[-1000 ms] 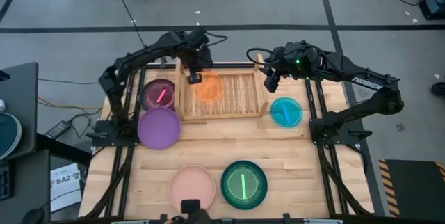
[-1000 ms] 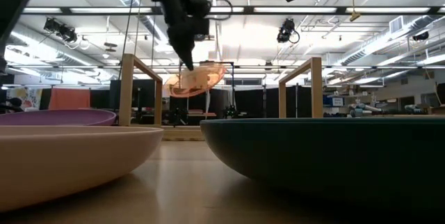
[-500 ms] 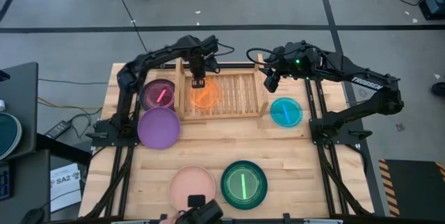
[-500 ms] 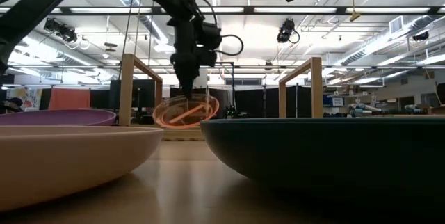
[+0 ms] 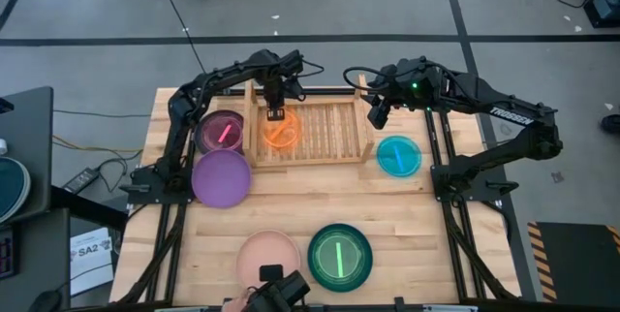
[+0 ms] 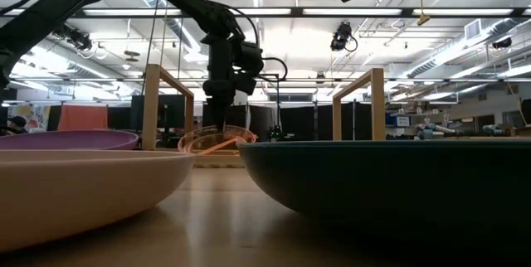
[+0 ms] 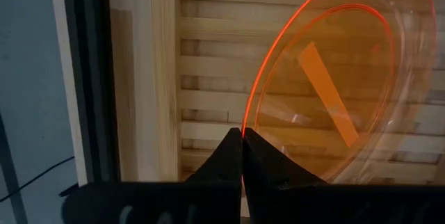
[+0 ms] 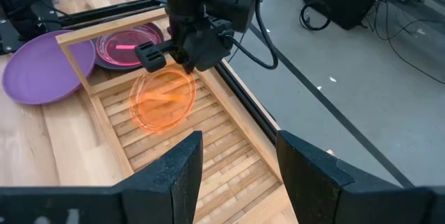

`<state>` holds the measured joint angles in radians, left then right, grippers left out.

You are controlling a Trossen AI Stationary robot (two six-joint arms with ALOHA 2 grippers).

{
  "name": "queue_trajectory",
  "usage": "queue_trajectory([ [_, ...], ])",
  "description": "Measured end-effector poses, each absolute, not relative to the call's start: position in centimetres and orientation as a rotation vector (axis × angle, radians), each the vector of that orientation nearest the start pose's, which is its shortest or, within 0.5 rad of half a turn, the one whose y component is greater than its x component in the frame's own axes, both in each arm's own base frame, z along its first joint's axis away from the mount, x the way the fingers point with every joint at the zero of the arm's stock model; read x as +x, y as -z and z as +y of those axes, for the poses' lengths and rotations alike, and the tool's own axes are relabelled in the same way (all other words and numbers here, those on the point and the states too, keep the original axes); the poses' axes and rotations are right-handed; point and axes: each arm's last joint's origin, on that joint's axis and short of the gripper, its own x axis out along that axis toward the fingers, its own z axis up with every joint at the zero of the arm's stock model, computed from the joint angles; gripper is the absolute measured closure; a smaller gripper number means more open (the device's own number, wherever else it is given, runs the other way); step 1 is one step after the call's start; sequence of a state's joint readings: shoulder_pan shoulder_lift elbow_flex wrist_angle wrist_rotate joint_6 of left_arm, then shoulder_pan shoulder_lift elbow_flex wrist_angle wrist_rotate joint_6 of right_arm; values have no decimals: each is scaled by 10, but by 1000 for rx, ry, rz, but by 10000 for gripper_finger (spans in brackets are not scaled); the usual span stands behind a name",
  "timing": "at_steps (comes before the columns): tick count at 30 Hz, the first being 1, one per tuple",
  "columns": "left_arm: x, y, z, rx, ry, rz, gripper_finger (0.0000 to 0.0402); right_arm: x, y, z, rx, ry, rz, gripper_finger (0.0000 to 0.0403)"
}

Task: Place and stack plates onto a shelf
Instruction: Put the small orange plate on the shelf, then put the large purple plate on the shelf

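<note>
My left gripper (image 5: pixel 276 112) is shut on a translucent orange plate (image 5: pixel 282 134), low over the left part of the wooden slat shelf (image 5: pixel 329 136). Whether the plate touches the slats I cannot tell. On the table lie a maroon plate (image 5: pixel 222 131) and a purple plate (image 5: pixel 221 177) left of the shelf, and a cyan plate (image 5: pixel 398 155) to its right. A pink plate (image 5: pixel 268 261) and a dark green plate (image 5: pixel 340 256) lie near the front edge. My right gripper (image 8: pixel 240 175) hangs open, high above the shelf's far right corner. My left gripper pinches the orange plate's rim (image 7: pixel 245 121) between its two fingertips, at the plate's far edge. The fingers come from above, pointing down. The plate (image 6: pixel 217 140) reaches out below them toward the table's near side, tilted only a little from level, just above the slats.
The shelf's two upright side boards (image 6: pixel 151 105) (image 6: pixel 377 104) stand left and right of the slats, whose right part (image 5: pixel 339 133) is bare. The table's middle, between the shelf and the front plates, is bare wood (image 5: pixel 320 196).
My left gripper has come down toward the shelf with the orange plate. The plate has sunk from high above the slats to just over them and has tipped from a steep tilt to nearly level. My right gripper has kept still.
</note>
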<state>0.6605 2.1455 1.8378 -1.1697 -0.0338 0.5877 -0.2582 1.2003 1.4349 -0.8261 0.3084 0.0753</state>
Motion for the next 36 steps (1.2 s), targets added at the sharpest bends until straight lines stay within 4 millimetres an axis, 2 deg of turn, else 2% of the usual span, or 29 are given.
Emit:
queue_trajectory([
  [6,335,-211,261,19,-133,1522,383,219,-412,-66,79,531,576,214],
  [19,336,-211,261,22,-136,1517,305,219,-412,-65,82,525,576,214],
  [31,341,-212,262,37,-180,1479,217,219,-412,-65,82,526,576,214],
  [36,346,-212,254,89,-208,1521,206,219,-412,-65,82,525,576,214],
])
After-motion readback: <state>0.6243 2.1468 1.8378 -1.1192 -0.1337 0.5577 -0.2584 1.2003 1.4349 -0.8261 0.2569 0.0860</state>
